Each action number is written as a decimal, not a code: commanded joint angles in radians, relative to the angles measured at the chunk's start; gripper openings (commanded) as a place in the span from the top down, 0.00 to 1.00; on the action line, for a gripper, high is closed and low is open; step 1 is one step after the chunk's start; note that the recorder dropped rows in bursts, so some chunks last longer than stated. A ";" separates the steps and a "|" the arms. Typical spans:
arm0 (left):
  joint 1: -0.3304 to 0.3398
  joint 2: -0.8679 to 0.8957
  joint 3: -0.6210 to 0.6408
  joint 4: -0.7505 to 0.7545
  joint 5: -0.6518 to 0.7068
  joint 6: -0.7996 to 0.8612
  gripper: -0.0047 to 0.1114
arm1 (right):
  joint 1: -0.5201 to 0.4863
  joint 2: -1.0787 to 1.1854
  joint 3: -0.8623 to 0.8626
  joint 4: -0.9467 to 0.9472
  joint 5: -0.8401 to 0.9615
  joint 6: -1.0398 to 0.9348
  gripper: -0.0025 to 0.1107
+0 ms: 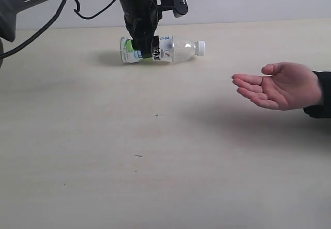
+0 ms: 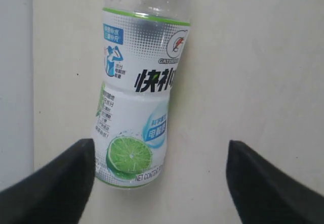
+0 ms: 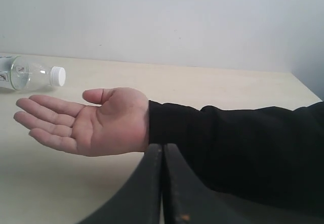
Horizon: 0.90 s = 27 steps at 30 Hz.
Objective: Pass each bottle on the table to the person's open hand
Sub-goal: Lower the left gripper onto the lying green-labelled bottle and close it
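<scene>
One bottle point(image 1: 176, 49) lies on its side at the back of the table point(image 1: 155, 151), clear, with a white and green lime label and a white cap pointing toward the person's open hand point(image 1: 276, 87). My left gripper point(image 1: 145, 48) hangs over the bottle's label end, open. In the left wrist view the bottle point(image 2: 136, 97) sits between the spread fingers, close to one finger point(image 2: 66, 178) and well apart from the other; gripper point(image 2: 159, 143). My right gripper point(image 3: 163, 148) is shut and empty, behind the hand point(image 3: 86, 120). The bottle's cap end point(image 3: 30, 74) shows beyond the hand.
The person's black sleeve point(image 3: 238, 148) stretches across the right side, just in front of my right gripper. The left arm and its cable point(image 1: 46, 27) reach in from the upper left. A pale wall runs behind the table's far edge.
</scene>
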<state>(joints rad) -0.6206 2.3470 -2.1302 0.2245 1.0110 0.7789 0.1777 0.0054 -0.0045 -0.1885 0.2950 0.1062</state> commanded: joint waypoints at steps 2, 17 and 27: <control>0.005 0.002 -0.010 0.027 -0.024 0.010 0.21 | -0.003 -0.005 0.005 -0.002 -0.008 -0.002 0.98; 0.005 0.021 -0.010 0.061 -0.121 0.020 0.16 | -0.003 -0.005 0.005 -0.002 -0.008 -0.002 0.98; 0.011 0.100 -0.010 0.128 -0.183 -0.010 0.16 | -0.003 -0.005 0.005 -0.002 -0.008 -0.002 0.98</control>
<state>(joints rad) -0.6182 2.4420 -2.1333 0.3402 0.8678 0.7867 0.1777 0.0054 -0.0045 -0.1885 0.2950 0.1062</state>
